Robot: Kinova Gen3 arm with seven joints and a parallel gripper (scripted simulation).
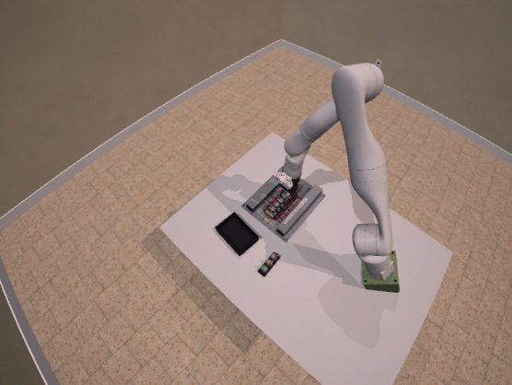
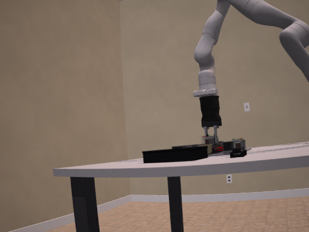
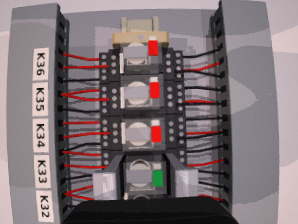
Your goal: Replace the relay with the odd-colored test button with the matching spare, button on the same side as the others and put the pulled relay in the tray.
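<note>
White table (image 2: pixel 178 167) on dark legs (image 2: pixel 84 203) — tiled floor (image 1: pixel 115 184) beneath.

Colour key. Relay (image 3: pixel 143 179) nearest the camera: green test button; the three relays (image 3: pixel 141 94) beyond it: red buttons. Wires (image 3: pixel 83 99) at the left and right of the row: red and black. Labels (image 3: pixel 40 110): white with black lettering. Tray (image 1: pixel 237 233): black. Spare holder (image 1: pixel 269 264): black, its buttons apparently green and red. Mat (image 1: pixel 322 295): pale grey. Arm (image 1: pixel 364 152): white; base (image 1: pixel 380 279): green.

On the table (image 1: pixel 322 295), the tray (image 1: pixel 237 234) lies near the relay panel (image 1: pixel 285 203) and the spare holder (image 1: pixel 269 263).
</note>
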